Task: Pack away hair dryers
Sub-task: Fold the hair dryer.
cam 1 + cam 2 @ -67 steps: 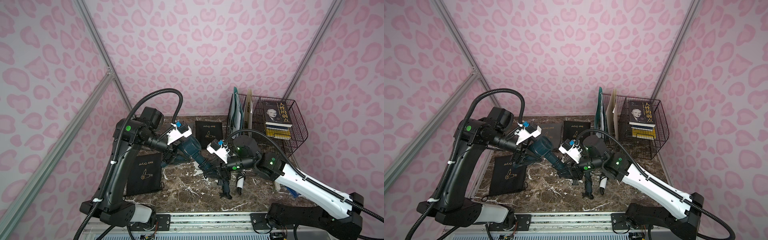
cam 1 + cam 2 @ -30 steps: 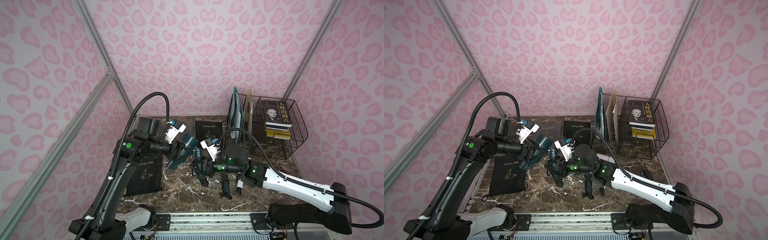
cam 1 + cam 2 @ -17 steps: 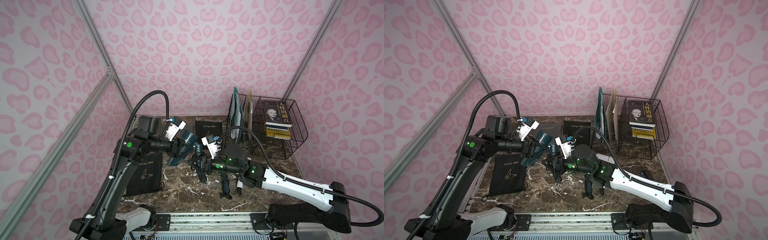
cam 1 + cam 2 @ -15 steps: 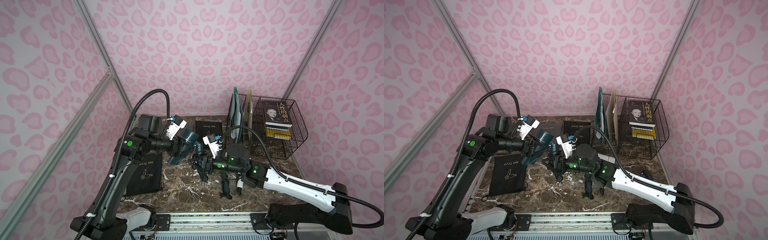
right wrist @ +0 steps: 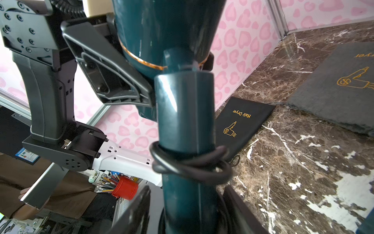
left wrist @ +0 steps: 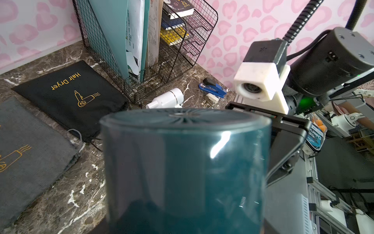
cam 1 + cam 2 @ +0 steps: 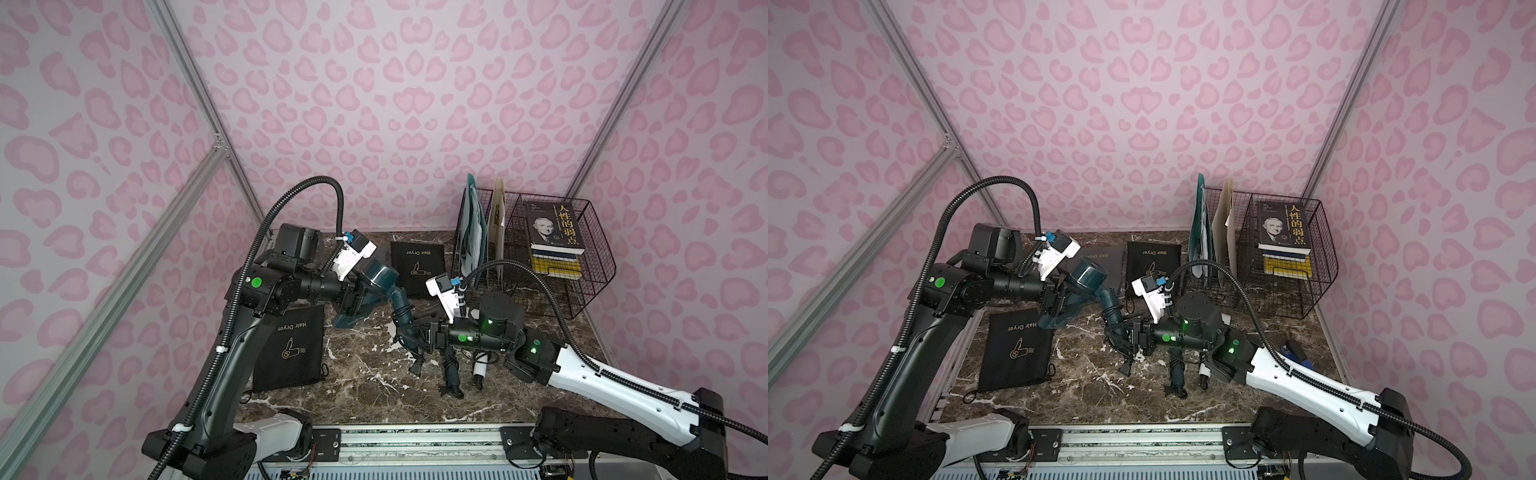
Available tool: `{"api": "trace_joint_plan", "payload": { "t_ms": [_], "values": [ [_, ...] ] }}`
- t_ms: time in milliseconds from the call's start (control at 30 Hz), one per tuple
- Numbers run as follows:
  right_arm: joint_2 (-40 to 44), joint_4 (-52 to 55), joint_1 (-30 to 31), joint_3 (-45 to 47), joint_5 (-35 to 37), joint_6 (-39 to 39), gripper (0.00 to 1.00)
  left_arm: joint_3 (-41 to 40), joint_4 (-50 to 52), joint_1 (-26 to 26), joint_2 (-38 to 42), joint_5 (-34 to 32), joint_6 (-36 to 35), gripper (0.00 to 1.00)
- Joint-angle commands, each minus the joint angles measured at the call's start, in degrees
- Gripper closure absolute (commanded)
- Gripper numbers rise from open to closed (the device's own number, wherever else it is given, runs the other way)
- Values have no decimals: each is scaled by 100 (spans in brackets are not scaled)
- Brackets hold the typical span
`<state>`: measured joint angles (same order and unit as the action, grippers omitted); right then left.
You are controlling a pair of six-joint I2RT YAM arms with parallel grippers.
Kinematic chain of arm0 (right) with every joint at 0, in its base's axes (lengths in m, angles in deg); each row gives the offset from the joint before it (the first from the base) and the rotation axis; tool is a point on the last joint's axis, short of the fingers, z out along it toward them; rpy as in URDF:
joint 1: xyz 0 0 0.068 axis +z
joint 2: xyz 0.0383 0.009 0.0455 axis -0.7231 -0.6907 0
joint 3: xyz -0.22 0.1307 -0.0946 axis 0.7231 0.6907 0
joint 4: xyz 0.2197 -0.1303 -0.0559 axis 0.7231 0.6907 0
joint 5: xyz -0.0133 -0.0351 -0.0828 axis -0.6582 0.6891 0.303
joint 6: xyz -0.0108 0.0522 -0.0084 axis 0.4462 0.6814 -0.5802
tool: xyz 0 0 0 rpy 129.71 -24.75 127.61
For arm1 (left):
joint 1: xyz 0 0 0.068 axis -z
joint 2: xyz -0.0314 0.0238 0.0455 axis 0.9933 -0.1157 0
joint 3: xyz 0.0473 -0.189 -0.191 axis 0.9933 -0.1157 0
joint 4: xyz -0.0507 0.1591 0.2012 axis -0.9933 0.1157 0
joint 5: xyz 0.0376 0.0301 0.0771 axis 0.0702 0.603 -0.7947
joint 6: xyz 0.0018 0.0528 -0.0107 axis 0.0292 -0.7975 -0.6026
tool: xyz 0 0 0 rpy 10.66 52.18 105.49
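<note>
**Finding:** the dark teal dryer [image 7: 379, 275] is clear of the tabletop [image 7: 374, 399] and has shifted only slightly toward the back, still over the middle of the table.

**Left gripper** [image 7: 358, 300]: clamped across the barrel.

**Right gripper** [image 7: 415, 337]: the handle [image 5: 185, 109] has swung down between its jaws, which stand either side of it. Whether they press cannot be told.

**Assessment:** likely a regrasp before bagging. The black pouch [image 7: 291, 349] lies flat by the left edge. The white dryer [image 6: 168, 99] waits by the wire rack [image 6: 182, 40].
</note>
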<state>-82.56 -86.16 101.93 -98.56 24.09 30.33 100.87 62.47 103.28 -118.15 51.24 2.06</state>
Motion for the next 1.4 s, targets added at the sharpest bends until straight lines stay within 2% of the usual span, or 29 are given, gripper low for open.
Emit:
{"api": "trace_joint_plan", "payload": {
  "t_ms": [0, 300, 400, 600, 933, 1033, 1367],
  "values": [
    [48, -128, 3, 86, -347, -103, 50, 98, -225, -15, -34, -6, -52, 98],
    [-56, -458, 7, 134, -583, -70, 93, -44, -326, -10, 26, 5, 136, 98],
    [-131, -749, 23, 143, -713, 57, 100, -251, -549, -10, 112, -164, 415, 98],
    [-382, -1492, 181, 58, -820, 255, 100, -517, -827, -15, 162, -483, 835, 98],
    [-830, -2476, 449, -458, -605, 376, 100, -974, -1154, -10, 384, -1255, 1327, 98],
    [-874, -3164, 447, -367, -451, 553, 100, -1240, -1238, -15, 434, -1246, 1511, 98],
    [-1031, -4266, 384, -381, -354, 882, 100, -1881, -1638, -15, 598, -1132, 2311, 99]
  ]
}}
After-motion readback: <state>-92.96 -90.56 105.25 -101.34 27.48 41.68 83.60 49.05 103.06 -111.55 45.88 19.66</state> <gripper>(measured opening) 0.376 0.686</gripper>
